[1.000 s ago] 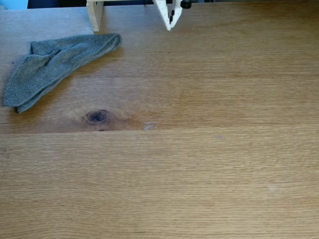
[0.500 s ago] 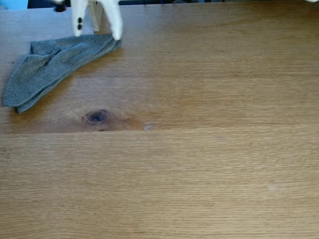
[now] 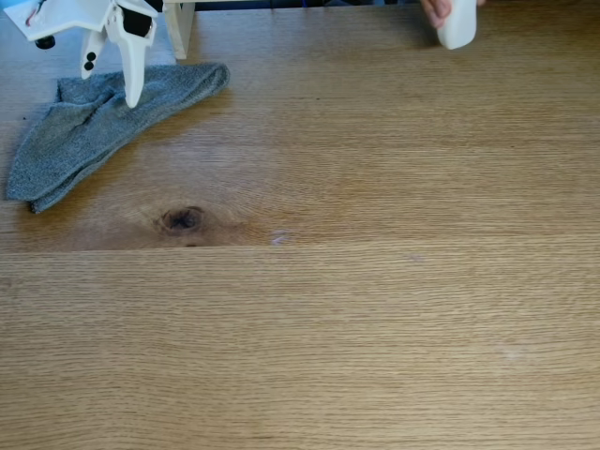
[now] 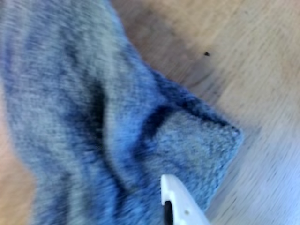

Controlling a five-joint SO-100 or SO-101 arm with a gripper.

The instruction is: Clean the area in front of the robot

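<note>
Broadly, we saw the oak counter [image 3: 375, 309] filling the fixed view, its dark knot [image 3: 182, 219] left of centre. A gray cloth [image 3: 94, 127] lay at upper left beside a pale post [image 3: 178, 28]. Above the cloth, the white end effector [image 3: 112, 80] pointed down, fingers spread apart. A hand [image 3: 436, 9] held a white object [image 3: 457, 26] at the top edge.

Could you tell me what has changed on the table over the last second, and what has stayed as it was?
In the fixed view the gripper has swung from the top middle leftward and down, its jaws now open over the gray cloth, not gripping it. A hand holding a white object has appeared at the top right. The cloth, the wooden post and the tabletop with its dark knot are unchanged.
</note>
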